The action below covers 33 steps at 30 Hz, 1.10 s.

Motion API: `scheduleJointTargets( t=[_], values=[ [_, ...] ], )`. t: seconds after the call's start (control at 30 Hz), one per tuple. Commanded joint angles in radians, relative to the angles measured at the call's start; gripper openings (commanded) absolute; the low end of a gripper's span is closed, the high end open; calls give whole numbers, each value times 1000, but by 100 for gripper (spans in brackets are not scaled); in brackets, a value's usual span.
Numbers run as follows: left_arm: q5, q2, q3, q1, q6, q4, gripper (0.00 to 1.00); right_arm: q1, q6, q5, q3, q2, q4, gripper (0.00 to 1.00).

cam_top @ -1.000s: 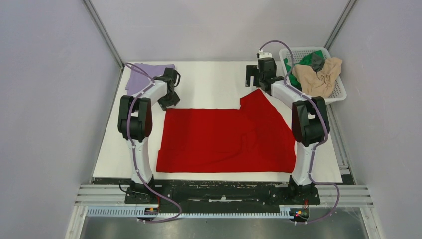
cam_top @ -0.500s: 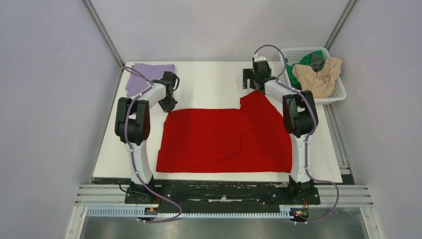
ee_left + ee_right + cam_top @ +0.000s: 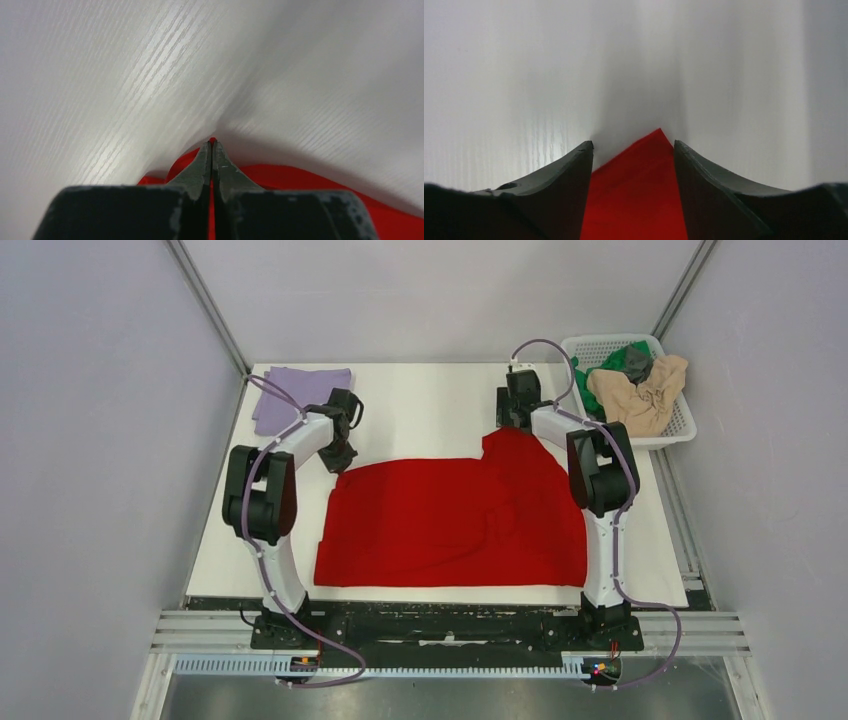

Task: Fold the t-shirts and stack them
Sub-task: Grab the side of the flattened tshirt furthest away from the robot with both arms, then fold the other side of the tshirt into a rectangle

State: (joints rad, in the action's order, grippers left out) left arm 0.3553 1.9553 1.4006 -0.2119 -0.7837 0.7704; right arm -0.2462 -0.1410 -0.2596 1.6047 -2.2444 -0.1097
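Observation:
A bright red t-shirt (image 3: 450,520) lies spread flat across the middle of the white table. My left gripper (image 3: 340,462) is at its far left corner and is shut on that corner; in the left wrist view (image 3: 212,144) red cloth (image 3: 300,175) shows in the slit between the pressed fingers. My right gripper (image 3: 510,426) is low at the shirt's far right corner. In the right wrist view the jaws (image 3: 633,144) stand apart, with the pointed red corner (image 3: 639,190) lying between them. A folded lavender t-shirt (image 3: 295,390) sits at the far left.
A white mesh basket (image 3: 600,341) at the far right corner holds a beige shirt (image 3: 640,390), a green one (image 3: 583,388) and a dark grey one (image 3: 636,362). Metal frame posts rise at both far corners of the table.
The left gripper closed on the shirt's far left corner and pulled it slightly. The right gripper came down from near the basket onto the far right corner, its jaws narrowing.

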Motion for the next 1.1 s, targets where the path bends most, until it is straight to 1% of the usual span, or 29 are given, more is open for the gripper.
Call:
scheduleJointTargets(
  t=[0.0, 0.07, 0.1, 0.13, 0.17, 0.2, 0.23, 0.37, 0.5, 0.63, 0.83, 0.9, 0.93, 1.07],
  values=[
    [32, -109, -38, -15, 37, -36, 2, -2, -10, -27, -73, 83, -13, 57],
    [27, -135, -48, -20, 43, -47, 2, -2, -16, -19, -102, 111, -2, 52],
    [27, -146, -53, -22, 46, -50, 2, -2, -18, -15, -116, 122, 10, 46],
    [28, -156, -55, -25, 49, -52, 2, -2, -18, -10, -129, 137, 26, 35],
    [31, -166, -59, -28, 51, -54, 2, -2, -17, -4, -135, 146, 37, 19],
    [33, -174, -63, -30, 53, -54, 2, -2, -14, 0, -141, 162, 51, 7],
    [33, -183, -67, -32, 54, -54, 2, -4, -11, 0, -146, 177, 67, 0],
    [36, -225, -96, -43, 51, -54, 2, -8, 27, 8, -196, 271, 125, 0],
    [38, -274, -140, -60, 41, -56, 2, -13, 58, 50, -343, 416, 185, 0],
    [54, -344, -201, -78, 32, -64, 2, -21, 76, 71, -514, 577, 191, 0],
    [60, -454, -316, -99, 18, -92, 2, -38, 11, 51, -705, 826, 143, 0],
    [64, -492, -346, -102, 20, -95, 2, -59, 17, 19, -762, 911, 112, 0],
    [66, -507, -360, -102, 22, -97, 2, -66, 18, 2, -792, 955, 71, 0],
    [71, -575, -415, -106, 27, -101, 2, -88, 8, -13, -876, 1107, -6, 0]
  ],
)
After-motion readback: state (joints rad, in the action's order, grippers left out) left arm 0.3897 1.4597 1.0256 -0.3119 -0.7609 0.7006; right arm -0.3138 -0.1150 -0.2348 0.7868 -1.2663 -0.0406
